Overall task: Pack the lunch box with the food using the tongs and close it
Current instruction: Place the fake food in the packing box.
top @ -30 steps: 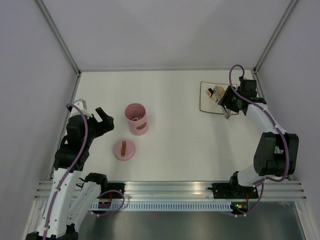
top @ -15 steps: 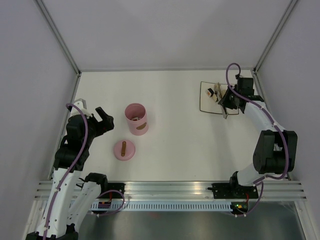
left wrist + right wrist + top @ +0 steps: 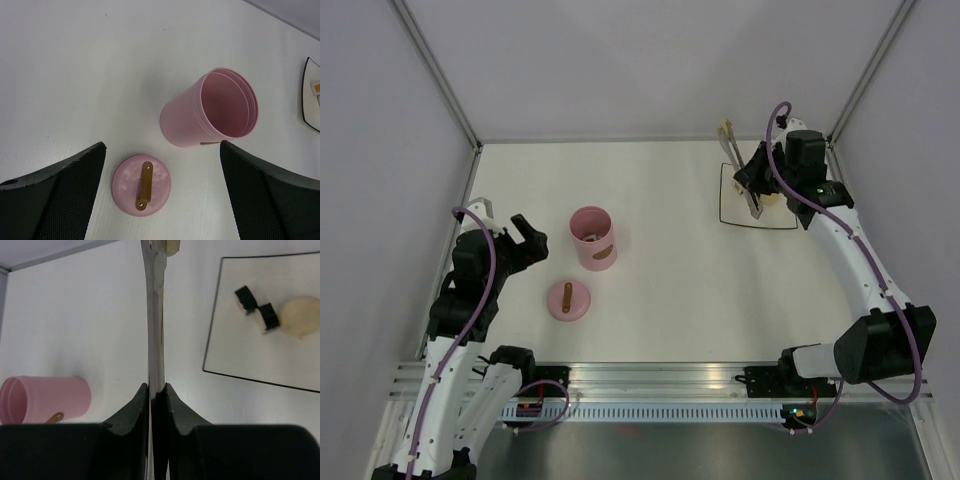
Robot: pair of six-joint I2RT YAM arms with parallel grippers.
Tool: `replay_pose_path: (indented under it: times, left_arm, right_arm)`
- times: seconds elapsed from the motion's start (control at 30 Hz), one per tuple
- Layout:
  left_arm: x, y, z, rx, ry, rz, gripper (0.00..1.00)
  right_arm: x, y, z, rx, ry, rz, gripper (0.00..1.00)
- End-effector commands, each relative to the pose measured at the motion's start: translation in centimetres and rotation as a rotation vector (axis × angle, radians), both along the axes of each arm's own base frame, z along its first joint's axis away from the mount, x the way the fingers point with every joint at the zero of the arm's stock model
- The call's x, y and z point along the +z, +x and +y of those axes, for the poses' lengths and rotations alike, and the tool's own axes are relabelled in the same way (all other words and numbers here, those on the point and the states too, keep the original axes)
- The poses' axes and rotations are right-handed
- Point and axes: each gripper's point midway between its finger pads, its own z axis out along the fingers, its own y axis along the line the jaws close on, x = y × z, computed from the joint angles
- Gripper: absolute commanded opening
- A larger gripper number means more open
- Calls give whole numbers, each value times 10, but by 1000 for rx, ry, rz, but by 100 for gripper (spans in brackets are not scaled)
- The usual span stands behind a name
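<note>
- Top view: the right gripper [image 3: 756,192] is clamping the tongs [image 3: 733,155] above the plate [image 3: 722,200]. The left gripper [image 3: 525,240] is hanging wide open beside the lunch box [image 3: 592,238], with the lid [image 3: 569,299] lying just beside it.
- Left wrist: the lunch box is standing open, showing no food inside.
- Right wrist: the tongs' tips are seemingly pinching a beige piece [image 3: 171,246]. Doing this well likely means squeezing steadily and travelling level until over the lunch box mouth. Two dark pieces [image 3: 269,317] and a beige round one [image 3: 299,315] are lying on the plate.
</note>
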Motion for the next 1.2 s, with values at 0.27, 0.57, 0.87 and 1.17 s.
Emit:
replay_pose_path:
  times: [0.27, 0.57, 0.87, 1.17]
  left_arm:
    - [9, 2, -2, -26, 15, -44, 100]
    - [11, 0, -1, -21, 14, -55, 100]
    - [11, 0, -1, -20, 15, -55, 100]
    - [12, 0, 0, -16, 16, -60, 100]
  right_arm:
    - [70, -96, 187, 461, 172, -89, 6]
    - [29, -155, 259, 660, 153, 15, 7]
    - [-10, -161, 279, 710, 169, 88, 11]
    - [-22, -168, 291, 747, 154, 124, 29]
